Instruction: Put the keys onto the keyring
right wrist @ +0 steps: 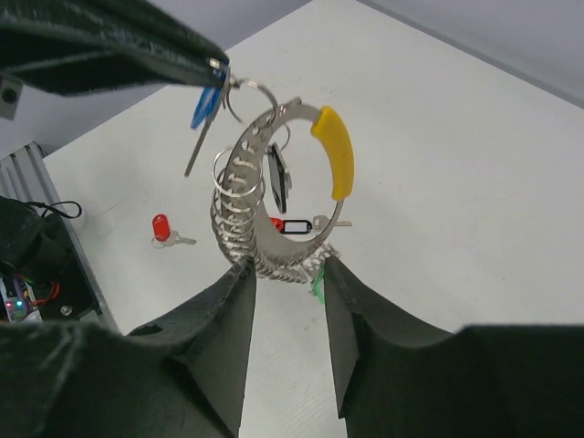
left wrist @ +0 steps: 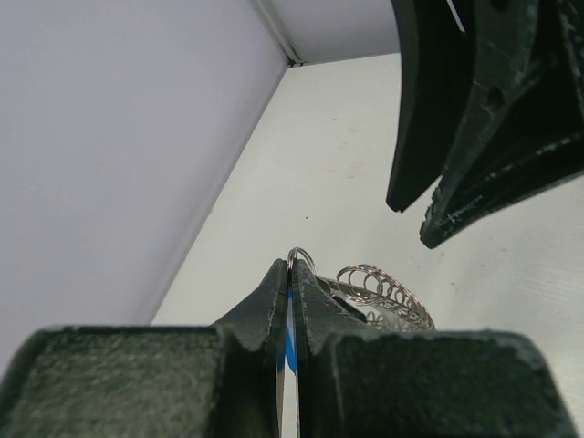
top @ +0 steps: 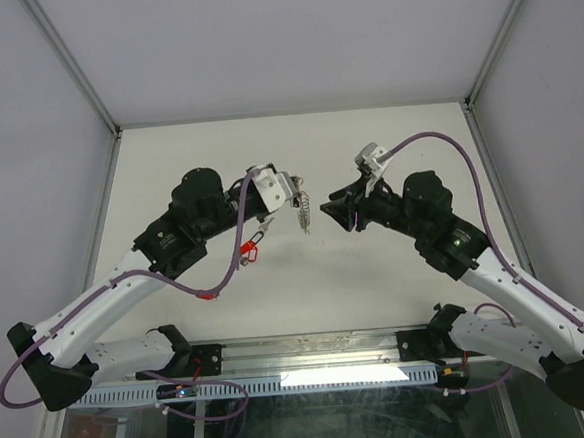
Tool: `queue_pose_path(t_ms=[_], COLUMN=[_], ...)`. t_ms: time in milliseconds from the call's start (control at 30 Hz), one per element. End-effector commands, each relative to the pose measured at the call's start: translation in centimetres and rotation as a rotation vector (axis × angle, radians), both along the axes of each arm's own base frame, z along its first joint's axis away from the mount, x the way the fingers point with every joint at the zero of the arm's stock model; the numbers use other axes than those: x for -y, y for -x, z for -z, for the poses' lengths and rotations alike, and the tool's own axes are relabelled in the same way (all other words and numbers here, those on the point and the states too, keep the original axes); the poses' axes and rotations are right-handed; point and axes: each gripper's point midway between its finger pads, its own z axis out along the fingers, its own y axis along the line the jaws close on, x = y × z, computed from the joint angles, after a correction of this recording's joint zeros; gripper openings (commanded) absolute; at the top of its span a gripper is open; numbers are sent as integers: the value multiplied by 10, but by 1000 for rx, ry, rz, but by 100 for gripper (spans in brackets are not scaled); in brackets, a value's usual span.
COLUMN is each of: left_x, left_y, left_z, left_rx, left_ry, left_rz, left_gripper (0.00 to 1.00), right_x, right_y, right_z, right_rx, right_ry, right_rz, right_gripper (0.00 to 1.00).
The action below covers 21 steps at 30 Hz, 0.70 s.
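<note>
My left gripper [left wrist: 293,278] is clamped on the keyring [left wrist: 299,253], held on edge, with the blue key [right wrist: 203,114] dangling tip-down. My right gripper [right wrist: 286,265] is open, gripping nothing.

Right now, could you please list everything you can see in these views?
keyring: one, silver, pinched by the left gripper
blue-tagged key: one, hanging at that gripper's tip
large ring: one, silver with yellow sleeve, hanging below the keyring
small wire rings: many, silver, strung on the large ring
black tags: two, one among those rings, one lying on the table
green tag: one, at the bundle's bottom
red-tagged keys: more than one, lying on the table
table: one, white
left gripper: black, shut
right gripper: black, open, facing the rings
</note>
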Motion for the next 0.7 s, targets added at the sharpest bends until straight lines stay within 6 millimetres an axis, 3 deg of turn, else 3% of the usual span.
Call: queue_pose_path(t_ms=[0, 267, 333, 667], left_x=[-5, 3, 7, 27], left_y=[-9, -21, -24, -25], left_z=[-47, -45, -43, -46], left_rx=[-72, -270, -325, -465], left_ry=[194, 263, 275, 270], left_rz=[-109, -187, -197, -147], left_gripper=[0, 0, 0, 0], right_x=[-1, 12, 18, 15], right_y=[-3, 4, 5, 7], right_z=[-43, -66, -71, -67], right_rx=[197, 397, 483, 591], right_ry=[-124, -209, -196, -139], right_rz=[3, 29, 41, 2], right_gripper=[38, 40, 47, 48])
